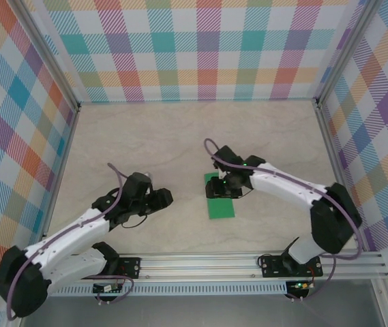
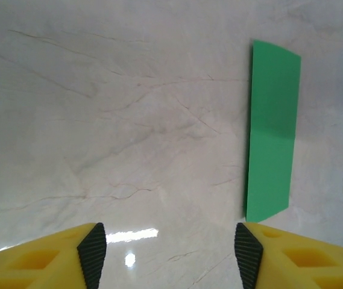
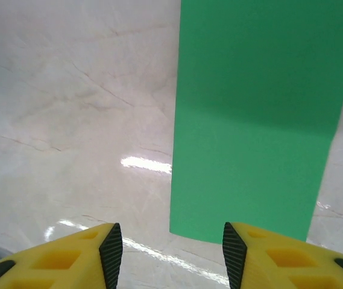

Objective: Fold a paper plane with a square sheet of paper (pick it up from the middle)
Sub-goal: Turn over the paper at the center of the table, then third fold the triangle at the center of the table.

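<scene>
One green sheet of paper (image 1: 221,202), narrow rectangle, lying flat on table (image 1: 146,136), right of centre. Two grippers. Right gripper (image 3: 172,241) hovering at sheet's far end, jaws part open, pinching nothing. Left gripper (image 2: 170,244) sitting well left of sheet, jaws spread, empty. Top view taking in both arms; wrist views catching glare on table.

Robotics lab test cell: plaid-printed backdrop walls (image 1: 200,48), aluminium mounting rail (image 1: 200,264), marble-look tabletop (image 1: 146,136).
</scene>
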{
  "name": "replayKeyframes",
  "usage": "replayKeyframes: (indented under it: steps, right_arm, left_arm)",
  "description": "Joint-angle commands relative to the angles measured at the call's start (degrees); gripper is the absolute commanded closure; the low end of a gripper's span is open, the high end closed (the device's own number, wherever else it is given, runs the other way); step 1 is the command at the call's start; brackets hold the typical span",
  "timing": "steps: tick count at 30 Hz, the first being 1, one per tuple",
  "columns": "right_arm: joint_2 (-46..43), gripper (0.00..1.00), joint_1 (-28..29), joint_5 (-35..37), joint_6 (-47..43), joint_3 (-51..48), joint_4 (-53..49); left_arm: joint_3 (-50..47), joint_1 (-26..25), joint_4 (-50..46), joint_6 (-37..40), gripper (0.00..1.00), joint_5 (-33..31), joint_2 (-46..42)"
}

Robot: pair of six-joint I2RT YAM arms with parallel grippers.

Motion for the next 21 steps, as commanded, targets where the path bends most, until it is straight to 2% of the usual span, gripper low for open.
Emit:
replayKeyframes:
  steps: [1, 4, 10, 15, 21]
  right_arm:
    - [-3.39, 0.5, -7.13, -10.75, -1.96, -8.31, 8.89]
    - [-5.55, 0.5, -12.37, -15.52, -3.02, -13.67, 11.62]
    - [-7.51, 0.5, -17.31, -20.04, -3.84, -20.33, 15.84]
    - [-8.69, 0.51, -19.75, -24.64, -3.94, -24.3, 19.6]
    - [-7.62, 0.49, -21.47, -25.74, -5.35, -25.16, 20.24]
  left_arm:
    - [5.27, -2.69, 10.64, 0.54, 0.48, 4.27, 8.94]
    - [11.43, -5.23, 13.35, 1.74, 0.58, 4.96, 19.48]
    - [22.29, -7.67, 15.1, 2.67, 0.73, 6.52, 35.94]
    - [25.26, -8.14, 16.55, 1.38, 0.75, 7.23, 42.69]
    - [26.85, -9.1, 19.46, 0.08, 0.75, 7.51, 46.69]
